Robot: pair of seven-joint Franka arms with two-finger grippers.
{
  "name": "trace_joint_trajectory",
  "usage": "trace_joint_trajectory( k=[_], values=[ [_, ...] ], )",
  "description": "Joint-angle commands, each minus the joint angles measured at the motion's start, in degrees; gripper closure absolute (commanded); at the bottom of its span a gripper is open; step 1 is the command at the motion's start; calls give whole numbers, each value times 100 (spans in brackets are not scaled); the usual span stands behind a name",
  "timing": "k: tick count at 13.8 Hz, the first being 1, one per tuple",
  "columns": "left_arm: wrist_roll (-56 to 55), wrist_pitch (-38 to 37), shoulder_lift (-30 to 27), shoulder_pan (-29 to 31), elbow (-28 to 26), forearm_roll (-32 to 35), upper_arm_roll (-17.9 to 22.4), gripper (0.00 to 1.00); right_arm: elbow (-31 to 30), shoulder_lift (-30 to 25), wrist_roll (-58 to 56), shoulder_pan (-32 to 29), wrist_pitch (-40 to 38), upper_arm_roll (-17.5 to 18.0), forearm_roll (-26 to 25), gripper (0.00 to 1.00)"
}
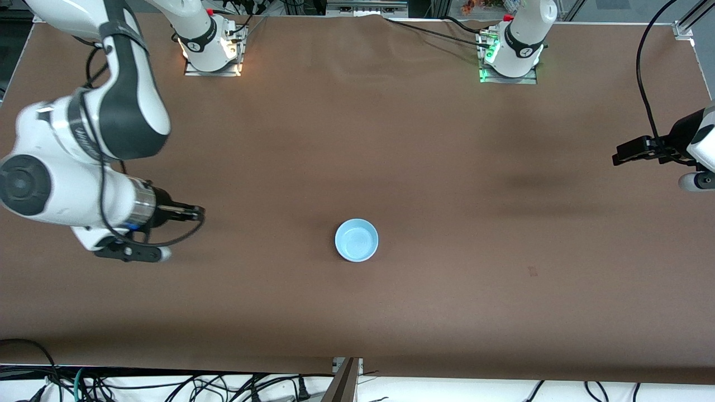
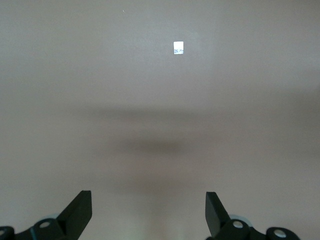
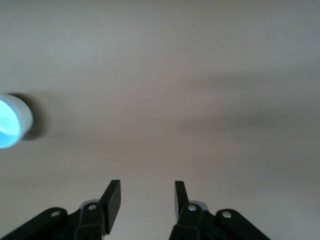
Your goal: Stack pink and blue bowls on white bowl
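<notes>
A light blue bowl [image 1: 356,240] sits upright near the middle of the brown table, seen from above; it also shows at the edge of the right wrist view, blue bowl [image 3: 10,122]. The pink bowl is hidden or out of view, and the white bowl shows around the blue bowl stacked in it. My right gripper [image 1: 162,254] hangs over the table toward the right arm's end, well apart from the blue bowl. In its wrist view the right gripper [image 3: 147,187] is open with nothing between its fingers. My left gripper [image 1: 695,181] waits at the left arm's end, and the left gripper [image 2: 148,197] is wide open and empty.
The brown table cloth [image 1: 447,167] covers the whole surface. A small white tag [image 2: 178,47] lies on it under the left wrist camera. Both arm bases [image 1: 212,50] stand along the table's edge farthest from the front camera. Cables [image 1: 167,385] run below the nearest edge.
</notes>
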Motion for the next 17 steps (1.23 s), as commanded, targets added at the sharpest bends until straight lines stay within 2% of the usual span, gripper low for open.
trace_joint_trajectory(
  k=[1, 2, 3, 4, 5, 6, 7, 17],
  values=[
    [-42, -10, 32, 34, 114, 30, -39, 0, -151, -413, -730, 20, -371, -449, -48, 43],
    [-42, -10, 32, 34, 114, 21, -39, 0, -151, -493, -1028, 20, -494, -643, -39, 41],
    [-42, -10, 32, 34, 114, 21, -39, 0, -151, -606, -1232, 20, -530, -845, -30, 32],
    [-42, -10, 32, 34, 114, 21, -39, 0, -151, -677, -1294, 20, -531, -1117, 22, 30],
    [-42, -10, 32, 34, 114, 21, -39, 0, -151, -808, -1321, -6, -522, -1241, 75, 24],
    [-42, -10, 32, 34, 114, 21, -39, 0, -151, -905, -1400, -68, -539, -1295, 110, 9],
    [-42, -10, 32, 34, 114, 21, -39, 0, -143, -1011, -1401, -94, -548, -1304, 102, 2],
    [-42, -10, 32, 34, 114, 21, -39, 0, -107, -1047, -1348, -209, -584, -1260, 206, 1]
  ],
)
